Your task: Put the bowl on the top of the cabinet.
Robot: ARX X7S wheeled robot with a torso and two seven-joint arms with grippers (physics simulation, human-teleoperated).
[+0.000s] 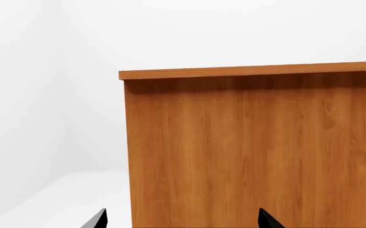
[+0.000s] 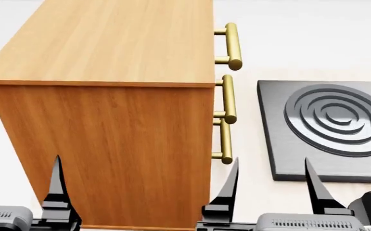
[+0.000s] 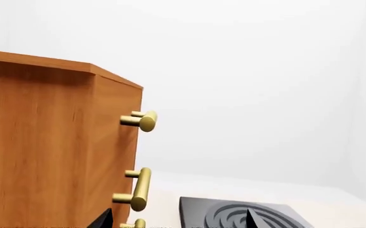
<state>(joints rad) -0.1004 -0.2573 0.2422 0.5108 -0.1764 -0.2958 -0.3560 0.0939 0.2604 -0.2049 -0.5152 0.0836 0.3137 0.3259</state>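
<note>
left gripper (image 2: pixel 18 185) and right gripper (image 2: pixel 272 185): fingers spread wide, empty, touching nothing, low before the cabinet (image 2: pixel 108 120) (brass handles (image 2: pixel 230 45) facing the dark ringed slab (image 2: pixel 329 130) on the worktop (image 2: pixel 249 192)); bowl's rim just visible at the bottom right edge of the head view.

One tall boxy cabinet of orange-brown wood with a lighter wood top (image 2: pixel 108 110) stands in view, and it carries three brass bar handles (image 2: pixel 230 45) down its front edge as the head view shows them. Beside it lies one flat, square dark grey slab with raised concentric rings (image 2: pixel 329 130), the only thing of its kind. Two black robot grippers show at the near edge of the head view, the left gripper (image 2: pixel 19 192) and the right gripper (image 2: pixel 272 190), each with two pointed black fingers, four fingers in all
</note>
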